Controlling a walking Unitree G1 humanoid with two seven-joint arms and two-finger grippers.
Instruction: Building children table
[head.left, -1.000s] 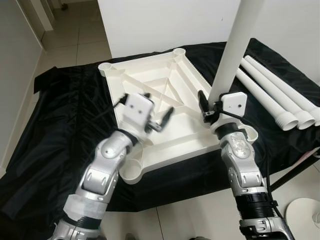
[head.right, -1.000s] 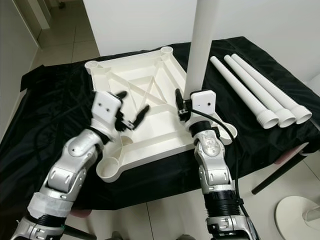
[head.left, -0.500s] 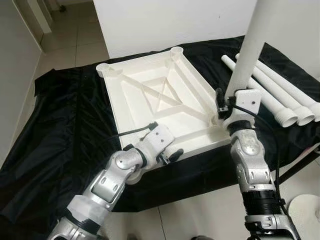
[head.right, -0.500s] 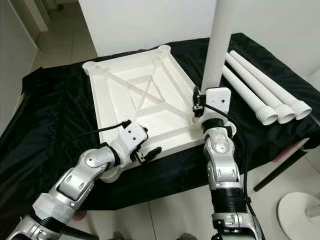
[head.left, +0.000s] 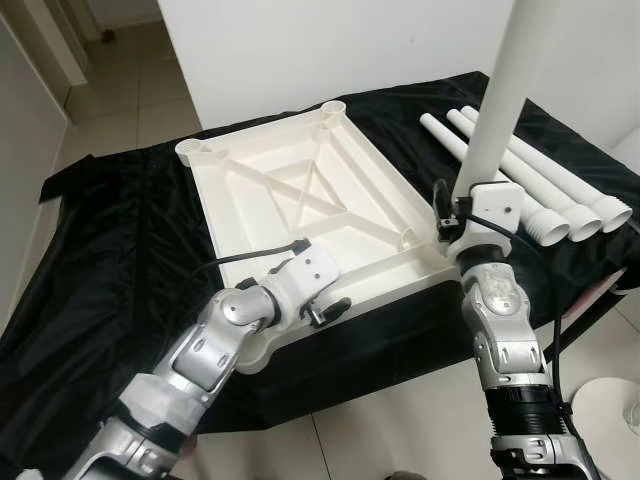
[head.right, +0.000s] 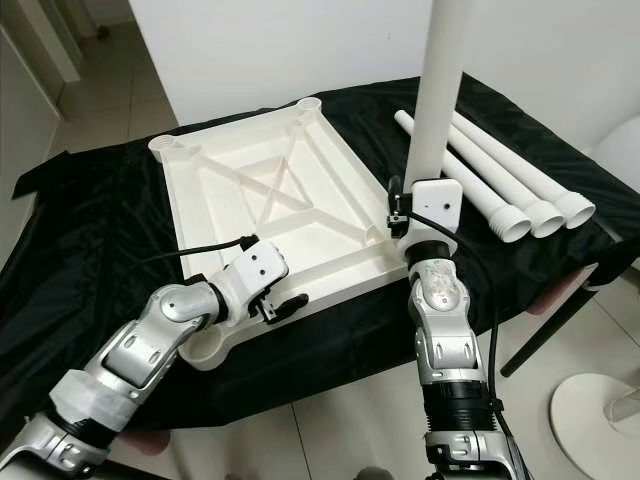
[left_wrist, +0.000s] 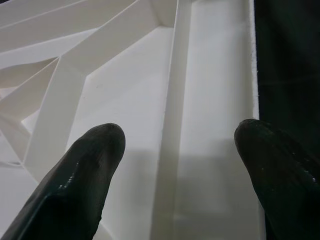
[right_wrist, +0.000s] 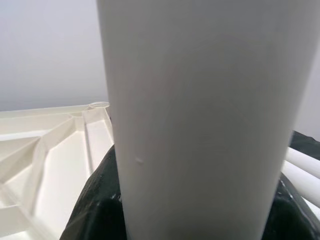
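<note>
Left end effector (head.left: 325, 310) lower, over tabletop (head.left: 300, 200)

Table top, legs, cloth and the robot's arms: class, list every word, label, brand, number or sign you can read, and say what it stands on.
None: no readable text in any view.
Upturned white table top: plain ribbed plastic.
White legs: unmarked.
Black cloth: unmarked.
Left pincer and right pincer: no legible labels.

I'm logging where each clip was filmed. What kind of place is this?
Likely a room in a home, used for furniture assembly: tiled floor, plain white wall, and an upturned white tabletop with loose legs on a black cloth.
</note>
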